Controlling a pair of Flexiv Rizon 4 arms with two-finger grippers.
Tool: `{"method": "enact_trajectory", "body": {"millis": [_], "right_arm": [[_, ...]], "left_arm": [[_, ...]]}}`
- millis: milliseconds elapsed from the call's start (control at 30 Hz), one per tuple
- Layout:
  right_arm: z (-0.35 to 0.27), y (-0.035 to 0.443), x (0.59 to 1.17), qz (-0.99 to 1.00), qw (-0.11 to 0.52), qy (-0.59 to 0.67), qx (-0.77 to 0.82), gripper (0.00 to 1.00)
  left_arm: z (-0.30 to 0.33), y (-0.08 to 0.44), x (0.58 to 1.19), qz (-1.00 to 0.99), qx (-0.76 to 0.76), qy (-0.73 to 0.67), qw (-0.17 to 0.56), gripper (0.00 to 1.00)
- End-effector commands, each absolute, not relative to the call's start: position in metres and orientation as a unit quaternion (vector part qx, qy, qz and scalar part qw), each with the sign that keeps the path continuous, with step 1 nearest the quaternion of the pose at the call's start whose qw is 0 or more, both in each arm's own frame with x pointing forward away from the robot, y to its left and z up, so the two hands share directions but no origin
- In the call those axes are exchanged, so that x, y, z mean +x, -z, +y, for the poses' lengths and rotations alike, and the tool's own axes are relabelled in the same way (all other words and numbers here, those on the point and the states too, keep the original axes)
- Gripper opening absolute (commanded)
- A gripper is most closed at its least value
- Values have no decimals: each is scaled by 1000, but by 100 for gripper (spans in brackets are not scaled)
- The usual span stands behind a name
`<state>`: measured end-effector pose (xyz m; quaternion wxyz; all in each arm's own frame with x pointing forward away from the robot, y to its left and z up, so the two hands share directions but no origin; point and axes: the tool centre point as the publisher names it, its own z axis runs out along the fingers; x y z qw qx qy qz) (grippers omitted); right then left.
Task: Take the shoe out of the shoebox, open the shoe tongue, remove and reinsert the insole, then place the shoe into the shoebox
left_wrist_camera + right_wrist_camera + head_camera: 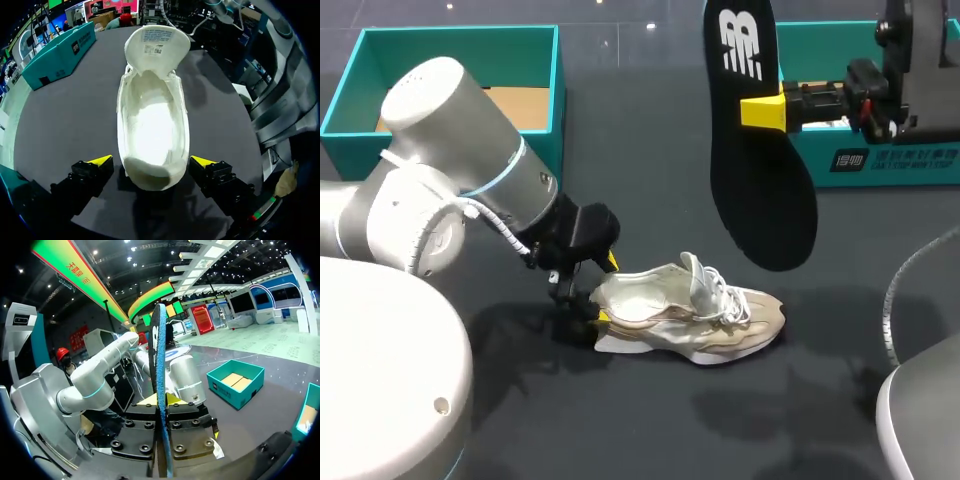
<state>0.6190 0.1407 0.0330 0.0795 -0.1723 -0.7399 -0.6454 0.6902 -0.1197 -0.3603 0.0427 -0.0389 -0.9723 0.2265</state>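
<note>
Head view: beige sneaker (690,320) lower centre on table (650,430), heel at left jaws. Right jaws upper right grip black insole (755,140) in air, beside teal shoebox (880,170). Second teal box (450,40) upper left.
Left wrist view: sneaker (152,125) heel between open jaws, yellow tips just clear of it; tongue (156,45) raised at far end.
Right wrist view: insole (161,365) edge-on, clamped by right jaws.

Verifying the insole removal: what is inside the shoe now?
Inside the shoe only a bare white inner surface shows, with no insole in it. The black insole hangs in the right gripper. The toe end, under the raised tongue, is hidden.
</note>
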Motion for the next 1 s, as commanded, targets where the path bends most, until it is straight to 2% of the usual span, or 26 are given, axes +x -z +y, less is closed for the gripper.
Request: {"method": "enact_trajectory", "body": {"millis": [33,367,1000], "right_arm": [[144,-33,622,-741,81,644,-172,0],[144,-33,622,-741,81,644,-172,0],[144,-33,622,-741,81,644,-172,0]], "left_arm": [[-126,353,691,-992,-44,-112,36,100],[-136,341,685,-997,-56,-44,17,100],[-142,340,683,-998,-52,-43,13,100]]}}
